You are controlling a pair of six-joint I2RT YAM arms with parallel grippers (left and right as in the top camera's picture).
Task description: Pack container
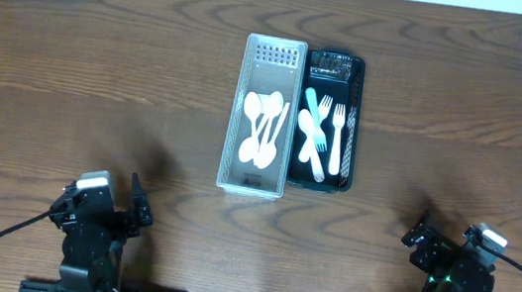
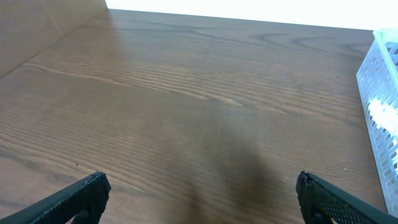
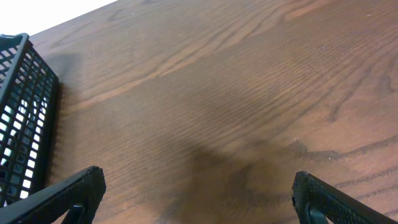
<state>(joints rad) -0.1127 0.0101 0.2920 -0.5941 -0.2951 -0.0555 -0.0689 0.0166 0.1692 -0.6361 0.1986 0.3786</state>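
Wood-grain table fills the overhead view, dark brown, with a pale strip along its far edge.

White bin: slotted, long, at table centre, long axis running away from the arms. Its wall shows at the right edge of the left wrist view.

Black bin: slotted, a little shorter, touching the white bin's right side and parallel to it. Its corner shows at the left edge of the right wrist view.

Left gripper: at the near left edge, well apart from both bins, jaws spread wide, nothing between them, bare wood beneath.

Right gripper: at the near right edge, well apart from the bins, jaws likewise wide and holding nothing.

Spoons: white, several, heaped in the middle of the white bin, bowls overlapping; exact count cannot be told.

Forks: white, two, side by side in the black bin, tines toward the far end.

Teal utensil: in the black bin, lying across the left white fork; type unclear.
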